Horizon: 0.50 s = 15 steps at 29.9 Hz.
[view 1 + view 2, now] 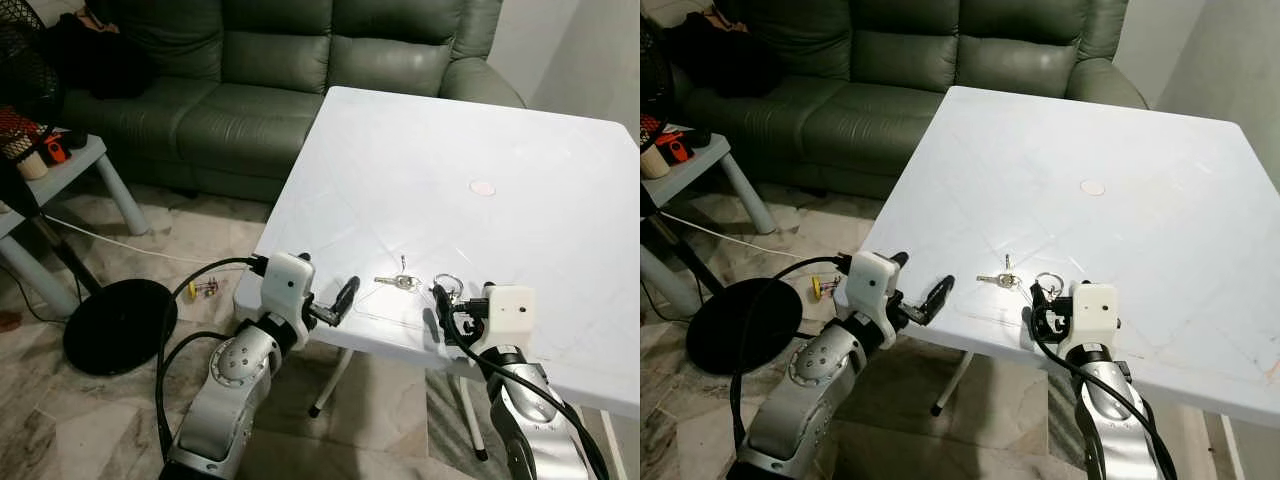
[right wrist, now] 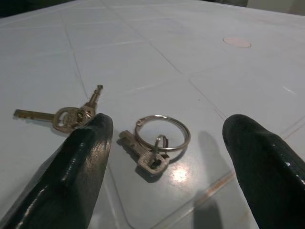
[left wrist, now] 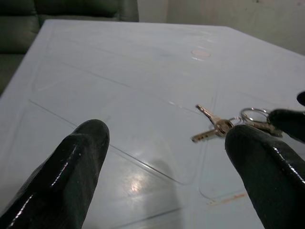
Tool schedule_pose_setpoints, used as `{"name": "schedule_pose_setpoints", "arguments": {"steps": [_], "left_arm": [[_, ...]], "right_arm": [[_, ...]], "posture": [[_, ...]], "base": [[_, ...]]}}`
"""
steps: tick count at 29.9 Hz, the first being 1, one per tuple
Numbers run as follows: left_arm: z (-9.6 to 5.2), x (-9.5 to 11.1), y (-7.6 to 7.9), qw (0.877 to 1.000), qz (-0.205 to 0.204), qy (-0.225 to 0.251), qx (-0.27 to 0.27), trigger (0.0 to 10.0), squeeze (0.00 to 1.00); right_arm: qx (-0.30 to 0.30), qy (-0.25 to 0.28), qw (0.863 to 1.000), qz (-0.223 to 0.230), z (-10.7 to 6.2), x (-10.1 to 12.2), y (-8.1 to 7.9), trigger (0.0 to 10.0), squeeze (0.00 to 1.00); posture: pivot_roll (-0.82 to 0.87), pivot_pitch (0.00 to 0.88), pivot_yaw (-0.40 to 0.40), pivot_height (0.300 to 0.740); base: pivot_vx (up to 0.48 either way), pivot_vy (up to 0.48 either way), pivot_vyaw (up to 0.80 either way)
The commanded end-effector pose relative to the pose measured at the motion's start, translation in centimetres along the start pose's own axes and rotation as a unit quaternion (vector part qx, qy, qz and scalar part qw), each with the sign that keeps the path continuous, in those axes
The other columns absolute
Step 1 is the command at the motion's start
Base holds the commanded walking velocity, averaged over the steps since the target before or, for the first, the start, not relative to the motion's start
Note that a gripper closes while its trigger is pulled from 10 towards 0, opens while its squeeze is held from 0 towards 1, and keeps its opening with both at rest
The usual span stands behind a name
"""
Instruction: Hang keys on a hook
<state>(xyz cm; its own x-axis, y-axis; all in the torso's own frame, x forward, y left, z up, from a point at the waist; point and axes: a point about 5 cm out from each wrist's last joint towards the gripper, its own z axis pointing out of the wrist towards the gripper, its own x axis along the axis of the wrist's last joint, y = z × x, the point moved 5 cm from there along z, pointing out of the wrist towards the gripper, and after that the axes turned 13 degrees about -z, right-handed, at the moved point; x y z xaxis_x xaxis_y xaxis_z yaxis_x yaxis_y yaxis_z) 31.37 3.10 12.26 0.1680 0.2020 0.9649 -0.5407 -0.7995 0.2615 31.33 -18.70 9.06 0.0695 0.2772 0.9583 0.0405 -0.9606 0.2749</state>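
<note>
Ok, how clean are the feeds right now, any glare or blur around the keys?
Right wrist view: keys and key ring sharp, a small glare spot on the table beside them, near fingers soft. Left wrist view: keys slightly soft, another glare patch on the tabletop. Head views: evenly lit, no motion blur.

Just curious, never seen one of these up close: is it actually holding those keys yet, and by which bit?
Nothing is held. The keys lie flat on the white table, with the right pincer open around their ring; the left pincer is open too.
</note>
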Motion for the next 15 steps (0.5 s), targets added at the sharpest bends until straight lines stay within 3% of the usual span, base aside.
{"name": "schedule_pose_setpoints", "arguments": {"steps": [1, 15], "left_arm": [[-0.1, 0.4, 0.5, 1.000, 0.003, 0.003, -0.009, 10.0, 0.00], [-0.2, 0.5, 0.3, 1.000, 0.004, -0.001, -0.005, 10.0, 0.00]], "right_arm": [[-0.002, -0.005, 1.000, -0.001, -0.3, 0.1, -0.2, 10.0, 0.00], [-0.028, -0.035, 0.999, 0.022, 0.3, 1.1, -0.9, 10.0, 0.00]], "posture": [[-0.03, 0.096, -0.025, 0.740], [-0.02, 0.104, -0.025, 0.740]], "base": [[0.000, 0.000, 0.00], [0.000, 0.000, 0.00]]}}
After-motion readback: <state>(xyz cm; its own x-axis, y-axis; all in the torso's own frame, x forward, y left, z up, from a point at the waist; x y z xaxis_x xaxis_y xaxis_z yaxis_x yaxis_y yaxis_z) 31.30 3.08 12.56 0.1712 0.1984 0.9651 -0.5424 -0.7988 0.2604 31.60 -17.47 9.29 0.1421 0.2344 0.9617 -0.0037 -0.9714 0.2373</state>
